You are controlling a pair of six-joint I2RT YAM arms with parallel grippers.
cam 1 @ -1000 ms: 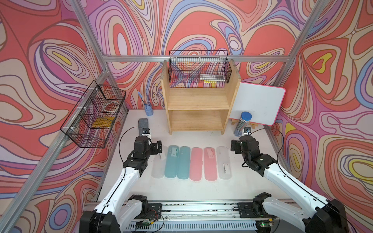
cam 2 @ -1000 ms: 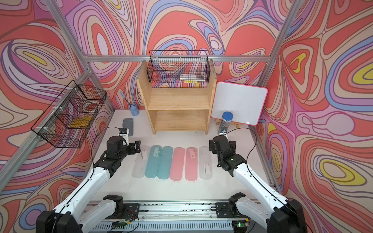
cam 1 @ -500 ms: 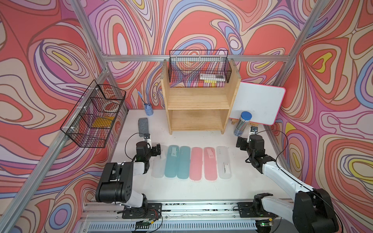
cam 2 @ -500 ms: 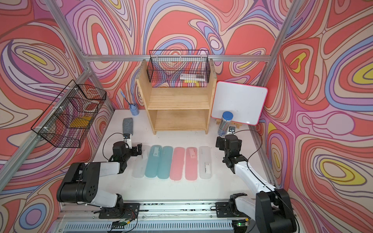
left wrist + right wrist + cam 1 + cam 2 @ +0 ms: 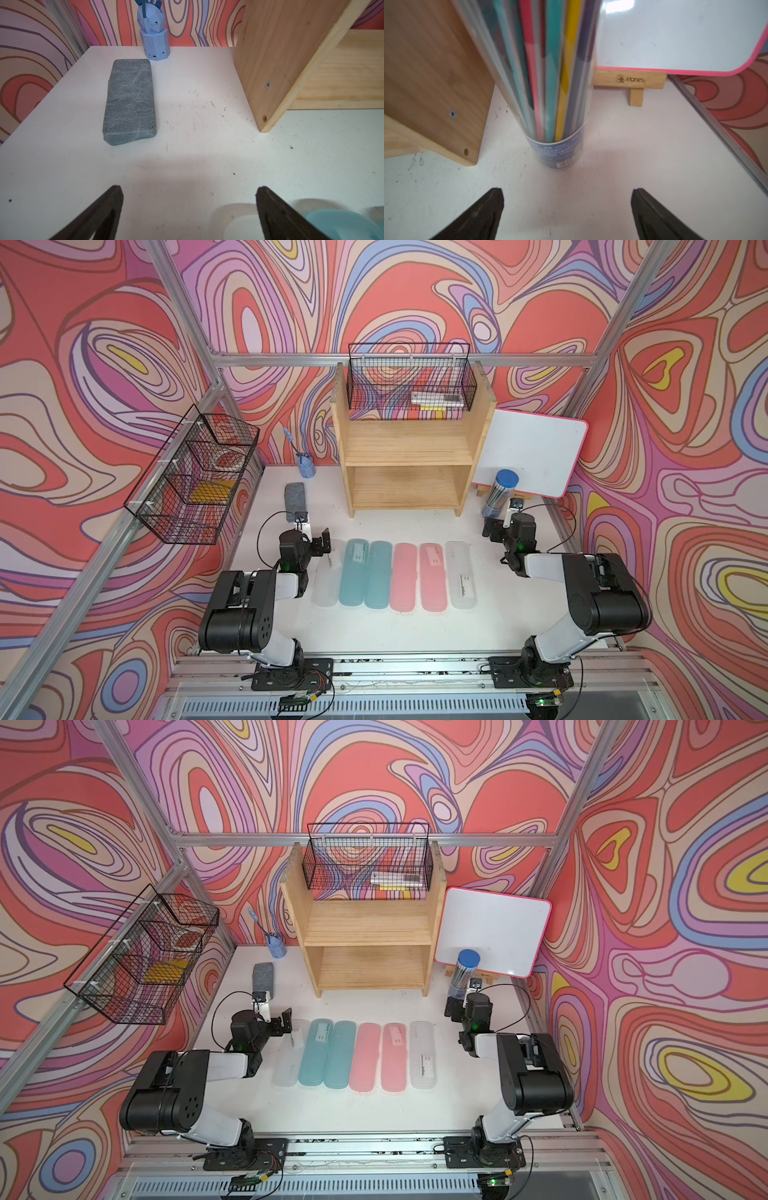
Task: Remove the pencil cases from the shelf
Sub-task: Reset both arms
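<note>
Several pencil cases lie side by side on the white table in front of the shelf (image 5: pixel 407 445) (image 5: pixel 368 925), whose two boards are bare. From the left they run frosted clear (image 5: pixel 326 585), teal (image 5: pixel 353 572), teal (image 5: pixel 379 572), pink (image 5: pixel 404 576), pink (image 5: pixel 433 576), frosted clear (image 5: pixel 460 576). My left gripper (image 5: pixel 318 537) (image 5: pixel 188 188) stands open and empty, low over the table at the far end of the leftmost clear case (image 5: pixel 241 226). Right of the row, my right gripper (image 5: pixel 498 526) (image 5: pixel 566 190) is open and empty, facing the pencil tube.
A grey eraser block (image 5: pixel 129 99) and a blue holder (image 5: pixel 153 43) lie left of the shelf. The blue-capped pencil tube (image 5: pixel 548 83) and a pink-edged whiteboard (image 5: pixel 532 456) stand at its right. Black wire baskets hang on the shelf top (image 5: pixel 409 377) and the left frame (image 5: pixel 195 477).
Both arms have folded back and down toward their bases, bringing the grippers low over the table. Both grippers stayed open and the pencil cases have not moved.
</note>
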